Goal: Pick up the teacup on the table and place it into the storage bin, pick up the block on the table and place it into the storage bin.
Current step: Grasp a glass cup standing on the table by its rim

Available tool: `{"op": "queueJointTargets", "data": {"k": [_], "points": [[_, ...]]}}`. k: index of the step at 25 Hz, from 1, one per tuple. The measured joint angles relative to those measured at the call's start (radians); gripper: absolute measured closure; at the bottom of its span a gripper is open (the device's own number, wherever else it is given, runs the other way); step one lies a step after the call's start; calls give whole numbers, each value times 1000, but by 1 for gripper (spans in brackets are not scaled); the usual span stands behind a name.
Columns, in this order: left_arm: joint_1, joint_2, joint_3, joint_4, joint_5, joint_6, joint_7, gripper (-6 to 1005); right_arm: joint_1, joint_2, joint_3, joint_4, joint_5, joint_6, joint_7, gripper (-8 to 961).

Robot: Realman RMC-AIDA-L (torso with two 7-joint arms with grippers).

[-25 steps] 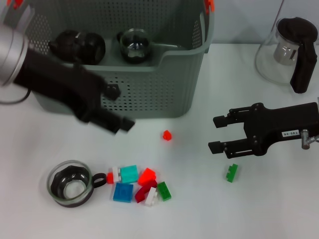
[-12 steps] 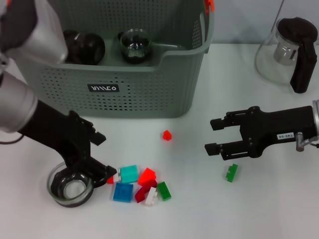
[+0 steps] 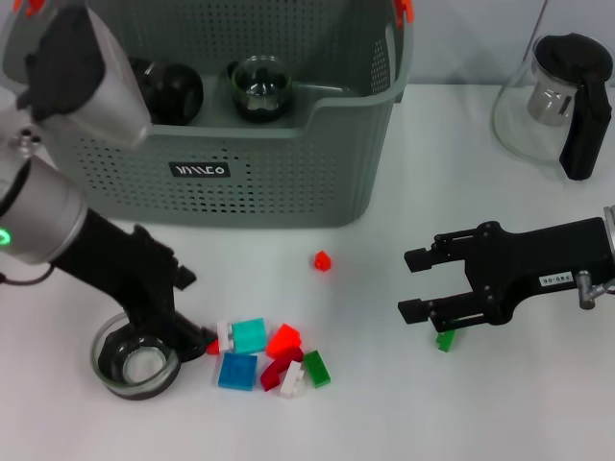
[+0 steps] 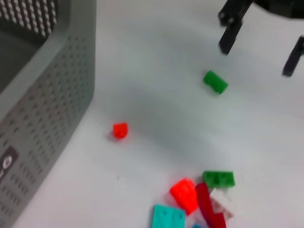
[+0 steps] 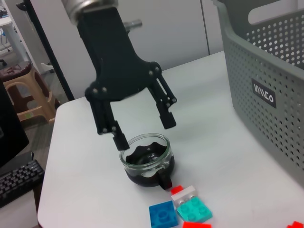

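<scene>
The teacup, clear glass with a dark base and handle, stands at the front left of the table; it also shows in the right wrist view. My left gripper is open just above it, one finger close to the rim. Several blocks lie beside the cup: teal, blue, red and green. A small red block lies alone. My right gripper is open and empty, low over a green block. The grey-green storage bin stands at the back.
Inside the bin sit a dark cup and a glass cup. A glass pitcher with a black handle stands at the back right. In the left wrist view the bin wall, the small red block and the green block show.
My left arm has swung down from in front of the bin to the teacup. My right gripper has shifted slightly and now partly covers the lone green block.
</scene>
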Motion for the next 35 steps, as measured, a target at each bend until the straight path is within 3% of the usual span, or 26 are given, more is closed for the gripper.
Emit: {"op": "queueJointTargets", "data": {"k": [16, 19, 35], "points": [[-8, -2, 54, -77, 99, -48, -8, 185, 10, 6, 0, 0, -1, -10, 15, 155], [-9, -2, 63, -83, 100, -42, -8, 185, 14, 6, 0, 0, -1, -11, 21, 13], [19, -5, 83, 14, 136, 76, -45, 186, 37, 7, 4, 1, -1, 28, 32, 14]]}}
